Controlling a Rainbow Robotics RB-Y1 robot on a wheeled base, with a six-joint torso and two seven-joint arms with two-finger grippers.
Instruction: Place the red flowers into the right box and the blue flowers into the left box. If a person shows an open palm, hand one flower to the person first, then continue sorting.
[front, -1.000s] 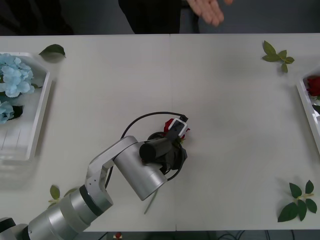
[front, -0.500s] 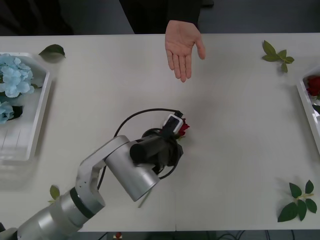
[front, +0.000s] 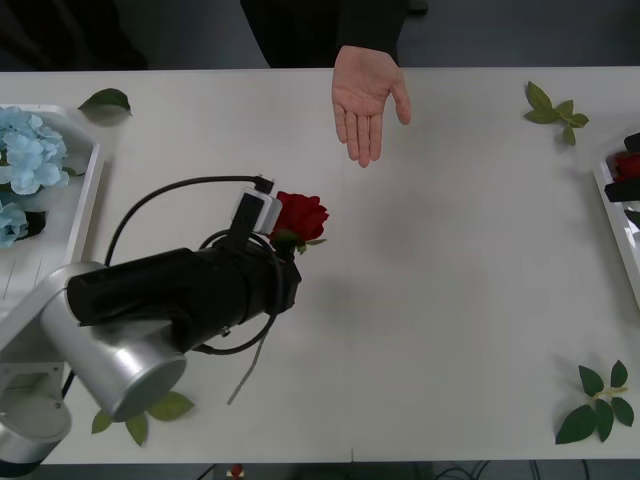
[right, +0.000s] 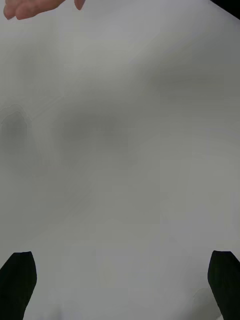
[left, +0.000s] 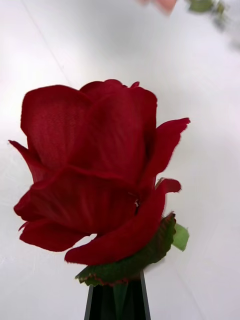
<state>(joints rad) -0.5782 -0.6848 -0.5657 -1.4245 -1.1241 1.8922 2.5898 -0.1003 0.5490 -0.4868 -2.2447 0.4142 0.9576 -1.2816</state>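
My left gripper (left: 118, 300) is shut on the stem of a red flower (left: 100, 170), a deep-red rose. It is held up above the table's middle, and in the front view the bloom (front: 298, 216) sticks out past the left wrist while the stem (front: 250, 365) hangs below the arm. A person's open palm (front: 368, 100) reaches over the far edge, beyond the rose. Blue flowers (front: 28, 150) lie in the left box (front: 85, 215). Another red flower (front: 628, 165) lies in the right box (front: 606, 190). My right gripper (right: 120, 287) is open, its black fingers (front: 622, 190) over the right box.
Loose green leaf sprigs lie at the far left (front: 105, 100), far right (front: 555, 108), near right (front: 598, 402) and near left (front: 150, 415). The white table (front: 460, 270) is bare between the rose and the right box.
The left arm has lifted the rose off the table and swung up and left. The open palm has reached in over the far edge. Black fingers have appeared at the right box.
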